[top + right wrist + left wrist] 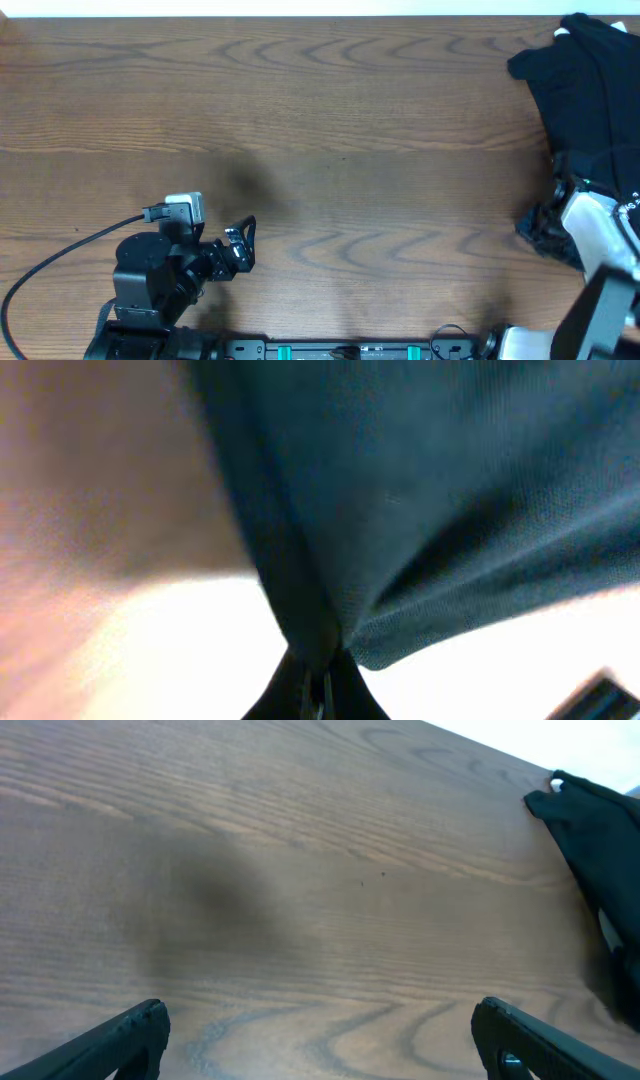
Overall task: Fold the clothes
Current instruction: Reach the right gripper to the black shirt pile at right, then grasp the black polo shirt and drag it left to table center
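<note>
Black T-shirt [590, 90]: right gripper [318, 682] clenched on a fold of it; we see the heap run from there toward the table's [350, 120] far right corner. Left gripper [247, 243] gapes empty, well apart to the left, so right is nearer.

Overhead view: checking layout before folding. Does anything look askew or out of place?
The black T-shirt is crumpled in a heap at the right edge of the table, partly out of frame, not spread flat. The right gripper is pinched shut on a fold of it.
</note>
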